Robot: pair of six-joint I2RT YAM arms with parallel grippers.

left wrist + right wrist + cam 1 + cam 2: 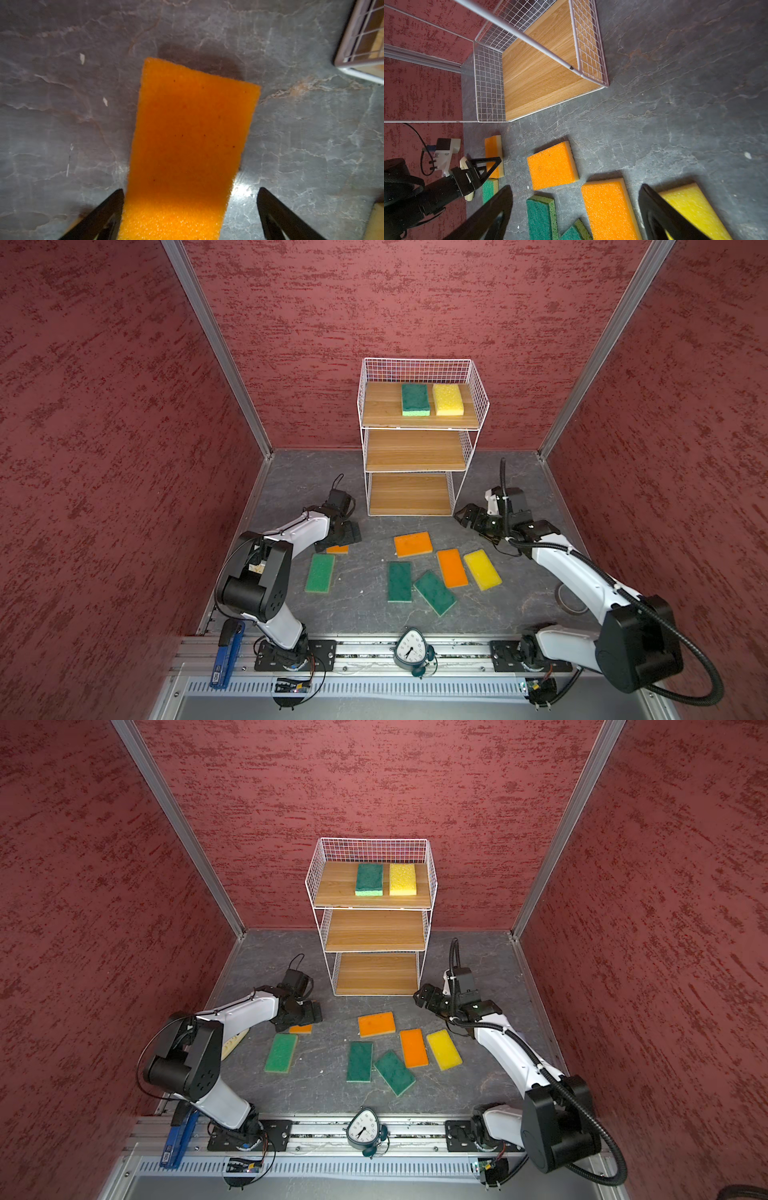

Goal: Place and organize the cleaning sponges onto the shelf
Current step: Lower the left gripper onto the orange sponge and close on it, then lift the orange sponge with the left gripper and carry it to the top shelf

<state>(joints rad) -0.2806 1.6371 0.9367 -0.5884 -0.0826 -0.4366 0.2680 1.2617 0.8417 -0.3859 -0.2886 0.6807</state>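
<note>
The left claw [190, 189] stands wide open, low over an orange sponge [191, 133] that lies between its jaws, not gripped yet. Six more sponges [400, 581] lie on the floor [374, 614], five of them to its right, near the right claw [575, 187], which is also wide and empty. Beyond the claws, the shelf [415, 450] holds only a green sponge [415, 399] and a yellow sponge [448, 399] on its top board, so seven are left to place.
</note>
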